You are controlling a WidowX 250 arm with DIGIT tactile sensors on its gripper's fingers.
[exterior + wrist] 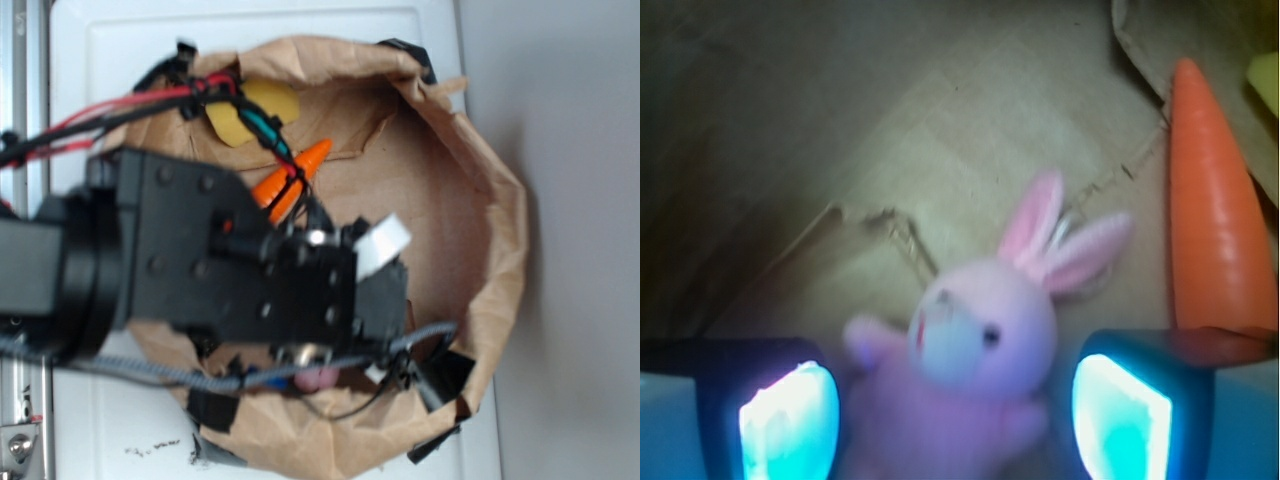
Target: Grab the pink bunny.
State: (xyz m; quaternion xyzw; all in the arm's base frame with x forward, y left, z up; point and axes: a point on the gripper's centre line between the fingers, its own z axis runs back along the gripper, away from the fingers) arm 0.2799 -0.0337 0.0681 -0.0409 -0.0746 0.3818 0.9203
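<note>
Hovering inside brown paper bag (500, 230), pincer (958, 415) is spread wide, nothing grasped. Pink bunny (980, 350) lies on bag floor between two glowing pads (790, 420), fingers not touching it yet. Ears point far and right. Orange carrot (1215, 210) lies just right of bunny, near right finger. Yellow piece (255, 110) sits at far side of bag, beside carrot. In exterior view, arm hides bunny.
</note>
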